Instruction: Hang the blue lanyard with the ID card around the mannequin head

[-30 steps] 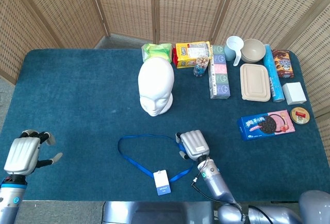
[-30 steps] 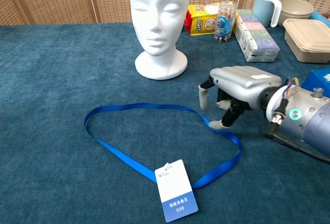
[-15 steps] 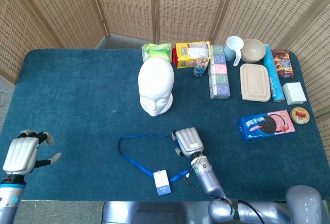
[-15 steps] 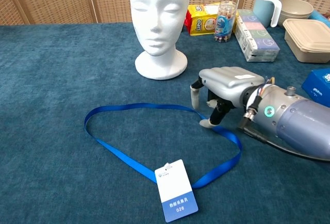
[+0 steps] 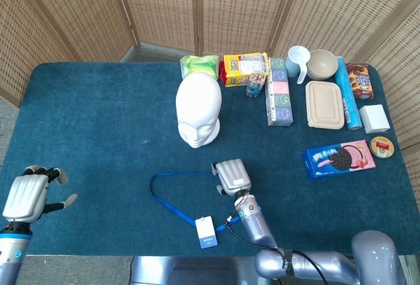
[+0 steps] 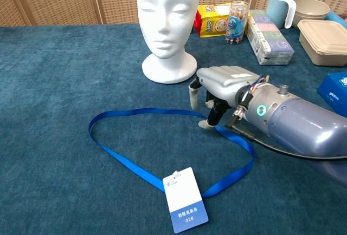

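Your right hand (image 6: 219, 86) sits palm down over the far right part of the lanyard (image 6: 135, 137), fingers curled toward the cloth. One fingertip (image 6: 203, 124) touches down right at the ribbon, but its underside is hidden, so you cannot tell whether the strap is pinched or only touched. Your left hand (image 5: 29, 194) hangs at the table's (image 5: 98, 121) near left corner, fingers apart, holding nothing; its arm is cut off by the lower edge of the head view.

The lanyard lies flat in an open loop in front of the head (image 6: 165, 21), well apart from it. The card (image 6: 185, 200) rests at the loop's near end, face up, white above and blue below, with small Chinese characters too fine to read and "026" under them.

The head stands upright on its round base, facing you.

Along the far edge, the yellow pack (image 5: 244, 68) shows part of a word that looks like "LiPO". The blue and pink box (image 5: 339, 158) carries an Oreo-style biscuit picture; its lettering is too small to read. A printed jar (image 6: 237, 23) stands before the yellow pack; its cartoon label is illegible. A mug (image 5: 298, 62), bowl (image 5: 322, 64) and lidded tray (image 5: 325, 104) are there too, only the tray cropped in the chest view.
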Tool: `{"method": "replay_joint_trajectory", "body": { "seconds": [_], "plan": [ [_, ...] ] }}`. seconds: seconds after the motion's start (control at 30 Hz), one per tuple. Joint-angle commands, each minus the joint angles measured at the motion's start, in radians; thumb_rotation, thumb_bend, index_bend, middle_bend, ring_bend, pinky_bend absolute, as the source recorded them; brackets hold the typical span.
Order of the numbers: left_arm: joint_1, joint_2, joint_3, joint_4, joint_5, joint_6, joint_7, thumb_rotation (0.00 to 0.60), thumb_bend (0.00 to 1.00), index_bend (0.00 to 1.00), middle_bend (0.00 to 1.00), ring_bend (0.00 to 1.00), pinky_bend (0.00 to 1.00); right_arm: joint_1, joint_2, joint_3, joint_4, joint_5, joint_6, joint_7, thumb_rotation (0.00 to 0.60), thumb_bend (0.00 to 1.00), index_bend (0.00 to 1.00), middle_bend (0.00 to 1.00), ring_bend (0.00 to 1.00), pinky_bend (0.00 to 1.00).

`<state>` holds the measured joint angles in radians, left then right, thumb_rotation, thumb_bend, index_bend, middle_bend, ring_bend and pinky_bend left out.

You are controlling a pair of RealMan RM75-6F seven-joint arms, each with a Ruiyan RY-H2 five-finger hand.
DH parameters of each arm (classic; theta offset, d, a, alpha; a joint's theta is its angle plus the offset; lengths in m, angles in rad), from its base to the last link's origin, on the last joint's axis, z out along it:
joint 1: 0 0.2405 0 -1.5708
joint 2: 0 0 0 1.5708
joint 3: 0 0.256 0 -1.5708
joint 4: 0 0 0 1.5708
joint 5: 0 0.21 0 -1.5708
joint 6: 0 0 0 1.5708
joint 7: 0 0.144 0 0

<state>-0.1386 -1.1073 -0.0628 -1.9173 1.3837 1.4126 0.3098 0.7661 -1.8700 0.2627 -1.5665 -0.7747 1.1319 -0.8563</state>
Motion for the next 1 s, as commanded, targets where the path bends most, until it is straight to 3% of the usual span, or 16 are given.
{"method": "replay_joint_trajectory", "body": {
  "seconds": [0.03,0.47,1.0],
  "plan": [
    [-0.001,0.000,0.001,0.001,0.000,-0.001,-0.001,0.506,0.18,0.53,0.54,0.47,0.27,0.013,-0.012,0.005,0.014,0.014,-0.002,-0.005,0.600,0.30,0.45,0.98,1.00,1.00],
    [0.000,0.004,0.004,0.003,-0.007,0.003,-0.003,0.507,0.18,0.53,0.54,0.47,0.27,0.045,-0.040,0.008,0.085,0.057,-0.008,-0.005,0.600,0.30,0.45,0.98,1.00,1.00],
    [-0.004,-0.002,0.007,0.002,0.005,0.007,-0.006,0.507,0.18,0.53,0.54,0.47,0.27,0.027,-0.002,-0.024,0.079,0.068,0.023,-0.002,0.600,0.36,0.48,0.99,1.00,1.00]
  ]
}}
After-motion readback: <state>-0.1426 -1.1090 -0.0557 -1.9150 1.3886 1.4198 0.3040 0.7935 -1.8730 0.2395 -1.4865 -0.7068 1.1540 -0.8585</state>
